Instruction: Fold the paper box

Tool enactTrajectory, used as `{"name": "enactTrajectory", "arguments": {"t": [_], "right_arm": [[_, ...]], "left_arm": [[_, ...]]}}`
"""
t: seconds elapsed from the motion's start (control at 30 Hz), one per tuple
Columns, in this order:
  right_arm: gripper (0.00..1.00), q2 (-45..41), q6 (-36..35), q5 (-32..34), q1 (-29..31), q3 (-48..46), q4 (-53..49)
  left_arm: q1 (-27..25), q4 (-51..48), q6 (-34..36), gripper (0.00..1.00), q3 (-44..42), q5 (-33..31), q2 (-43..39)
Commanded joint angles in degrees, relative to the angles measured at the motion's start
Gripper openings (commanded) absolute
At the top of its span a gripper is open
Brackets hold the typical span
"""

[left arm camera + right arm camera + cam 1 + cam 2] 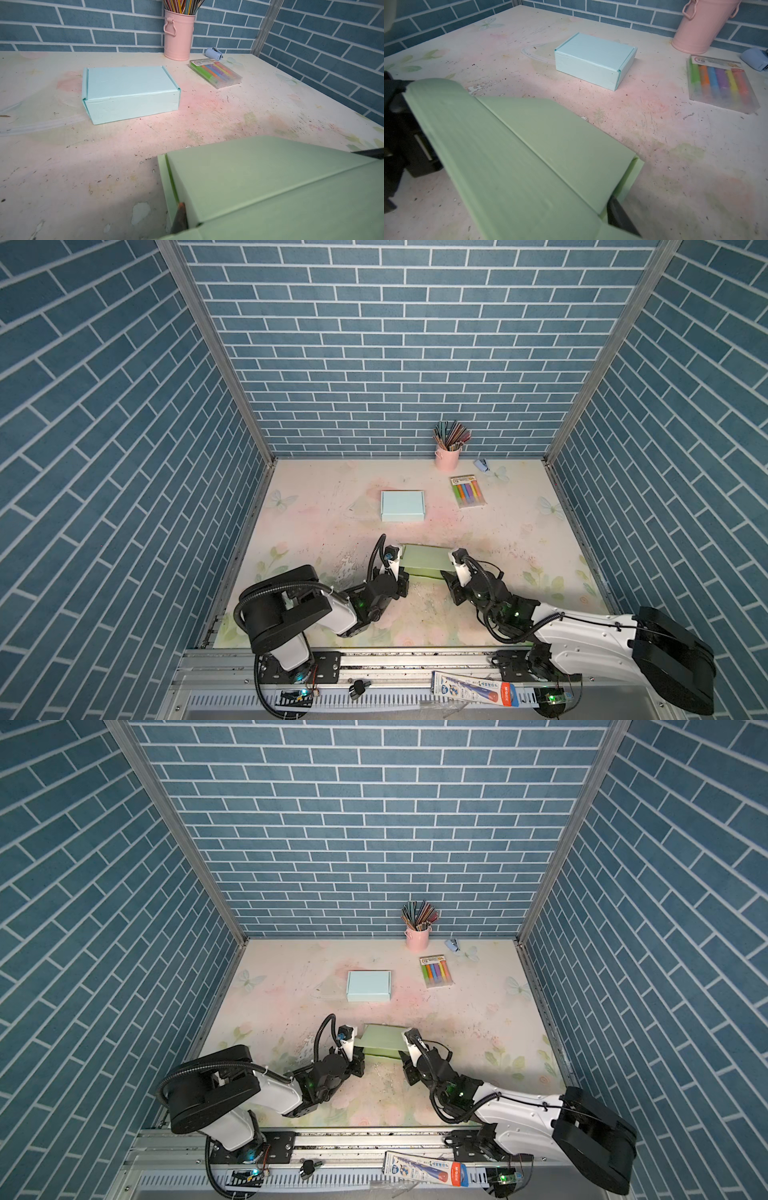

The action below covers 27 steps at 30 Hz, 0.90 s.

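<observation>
— Left tool (401, 572), how does it stand?
— Jaws together, with the tip at the seam on the left end of the green paper box (424, 562). Whether any card is pinched there I cannot tell.
— And the right tool (449, 574)?
— It is at the box's other end. Its wrist view shows only one dark finger (618, 218), right by the end wall. So whether it is apart or together I cannot tell.
— Where is the box itself?
— It sits on the bench (519, 539), front middle, between the two tools. Its lid panel slopes over the body and hides the inside.
— Any other containers?
— A pale blue box (402, 506) lies farther back. It is closed, so its contents are unseen. A pink pail (447, 458) stands upright by the back wall, packed with coloured pencils (452, 434) that fan out above its rim. Near it, toward the front, a clear case (468, 492) lies flat with coloured markers side by side inside. A small blue object (482, 465) sits just beside the pail, too small to name.
</observation>
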Motion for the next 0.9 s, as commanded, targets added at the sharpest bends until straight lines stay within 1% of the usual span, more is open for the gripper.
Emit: {"name": "enactTrajectory", "arguments": {"t": [0.0,0.13,0.37,0.43,0.6,0.73,0.87], "right_arm": [[0.55,-3.37,3.84,-2.75,0.61,-2.09,1.23],[0.63,-8.40,4.32,-4.50,0.61,-5.18,0.85],[0.68,-20.21,6.30,-3.73,0.61,-9.03,-3.28],[0.71,-23.48,8.08,-3.10,0.61,-9.59,-5.58],[0.72,-31.14,10.44,-4.39,0.61,-11.13,-9.48],[0.73,-36.62,10.17,-5.38,0.61,-12.79,-10.31],[0.73,-41.77,9.47,-6.68,0.61,-13.13,-13.00]], "left_arm": [[-1.27,-3.01,-2.23,0.07,1.61,2.24,1.32],[-1.29,-3.10,-2.25,0.07,2.17,2.88,2.22],[-1.25,-3.58,-1.54,0.07,3.36,3.77,3.97],[-1.21,-3.96,-1.30,0.07,3.70,3.78,4.33],[-1.23,-4.67,-1.00,0.07,4.53,4.00,4.86],[-1.22,-5.38,-1.01,0.07,4.97,3.81,4.97],[-1.12,-6.09,-1.79,0.07,4.73,2.04,4.55]]}}
